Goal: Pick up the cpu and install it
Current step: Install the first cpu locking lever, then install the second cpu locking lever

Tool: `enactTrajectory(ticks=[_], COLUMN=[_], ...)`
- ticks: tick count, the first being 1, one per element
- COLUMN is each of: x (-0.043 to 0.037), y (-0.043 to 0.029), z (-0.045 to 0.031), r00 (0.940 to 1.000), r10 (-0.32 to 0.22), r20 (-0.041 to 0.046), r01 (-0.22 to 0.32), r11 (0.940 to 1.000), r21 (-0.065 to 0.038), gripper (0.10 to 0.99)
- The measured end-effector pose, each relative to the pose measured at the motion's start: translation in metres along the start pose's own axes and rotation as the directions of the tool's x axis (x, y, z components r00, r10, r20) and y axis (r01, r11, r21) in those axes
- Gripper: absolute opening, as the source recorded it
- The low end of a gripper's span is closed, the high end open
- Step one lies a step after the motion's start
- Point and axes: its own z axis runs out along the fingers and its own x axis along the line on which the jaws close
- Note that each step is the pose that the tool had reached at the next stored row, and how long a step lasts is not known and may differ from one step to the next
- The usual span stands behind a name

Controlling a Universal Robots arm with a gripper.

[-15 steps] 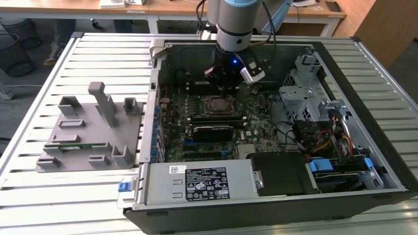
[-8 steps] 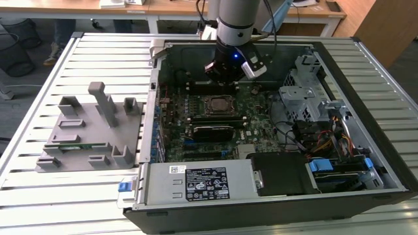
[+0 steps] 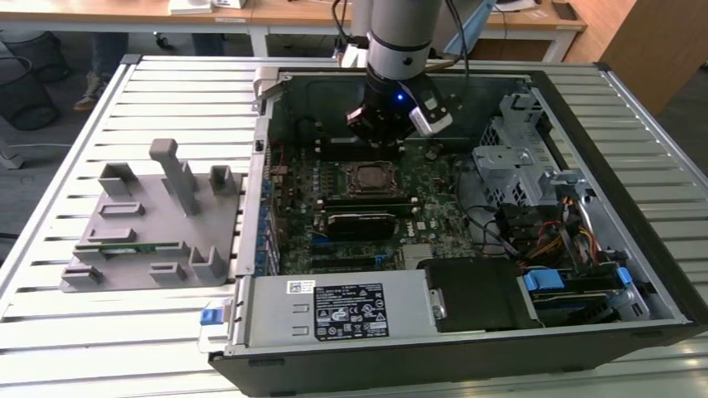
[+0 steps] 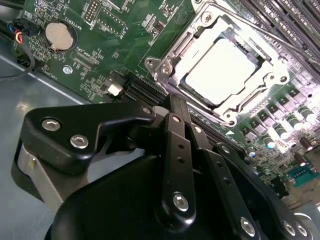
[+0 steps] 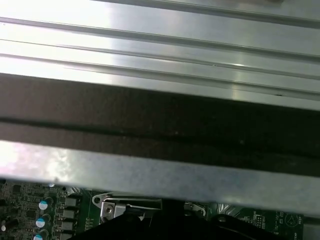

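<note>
The cpu (image 4: 220, 70), a flat square chip with a bright silvery top, lies inside the metal-framed socket (image 4: 167, 65) on the green motherboard (image 3: 432, 211). In the exterior view the cpu (image 3: 369, 177) sits near the middle of the open computer case. My gripper (image 4: 177, 102) hangs just above the board beside the socket, on its far side in the exterior view. Its black fingers are shut together with nothing between them. In the exterior view the gripper (image 3: 382, 137) hangs below the arm's wrist, a short way from the chip.
A grey fixture (image 3: 155, 224) holding a green memory stick (image 3: 122, 247) stands on the slatted table at the exterior view's left. Inside the case are a power supply (image 3: 332, 308), a drive cage (image 3: 520, 157) and loose cables (image 3: 542, 240). The case rim (image 5: 160, 172) is close to the wrist.
</note>
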Motion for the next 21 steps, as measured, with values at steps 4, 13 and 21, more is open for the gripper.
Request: enactTrajectory(ticks=[4, 13, 21], x=[0.0001, 0.0005, 0.0013], y=[-0.0011, -0.0048, -0.013], z=[0.0, -0.0004, -0.0011], r00=[1.0, 1.0, 1.0], r10=[0.0, 0.0, 0.0], r20=[0.0001, 0.0, 0.0], r01=[0.0, 0.0, 0.0], r11=[1.0, 1.0, 1.0], r21=[0.0, 0.0, 0.0], gripper=[0.11, 0.11, 0.11])
